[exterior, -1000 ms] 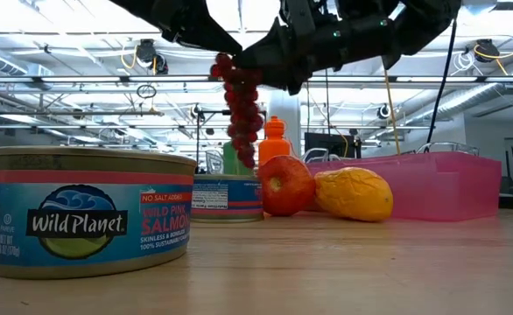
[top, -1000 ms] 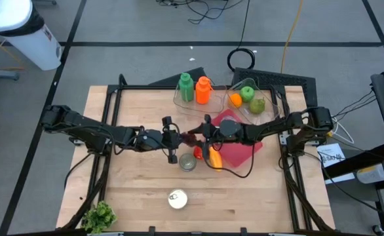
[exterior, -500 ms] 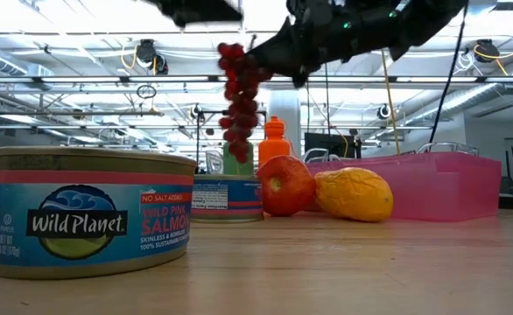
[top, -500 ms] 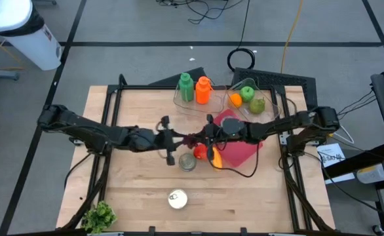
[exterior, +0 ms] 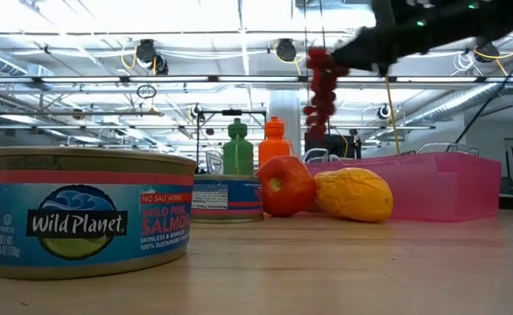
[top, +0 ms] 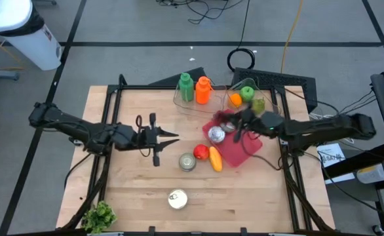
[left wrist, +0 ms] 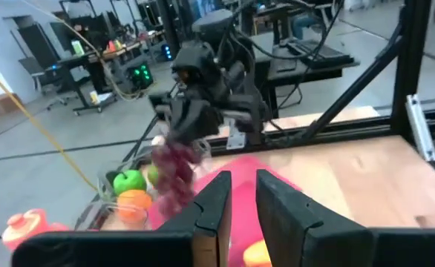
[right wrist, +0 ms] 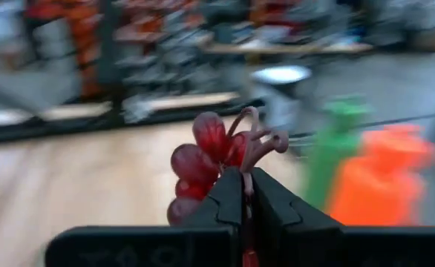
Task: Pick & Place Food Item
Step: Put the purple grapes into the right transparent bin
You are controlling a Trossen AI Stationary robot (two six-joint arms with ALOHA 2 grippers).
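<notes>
A bunch of dark red grapes (exterior: 319,87) hangs from my right gripper (exterior: 348,59), which is shut on its stem. In the high view my right gripper (top: 234,123) is over the far left part of the pink container (top: 244,152). The grapes also show in the right wrist view (right wrist: 203,159) and the left wrist view (left wrist: 174,174). My left gripper (top: 166,137) is open and empty, left of the table's middle, and points toward the grapes. My right gripper pinches the bunch's stem (right wrist: 246,174) between its two fingertips, at the top of the bunch. The fingers come level from the table's right side. The grapes hang below the fingers, lifted clear of the table and above the pink container's rim.
A red apple (top: 201,152), a yellow-orange fruit (top: 215,161) and a can (top: 187,162) lie left of the pink container. Another can (top: 177,198) stands near the front edge, greens (top: 99,216) at the near left corner. Green (top: 186,86) and orange (top: 203,90) bottles and a clear fruit bin (top: 248,97) stand at the back.
My right gripper has carried the hanging grapes from the table's middle toward the right edge and a little up, until they are over the pink container. My left gripper has drawn back toward the left edge, away from the grapes.
</notes>
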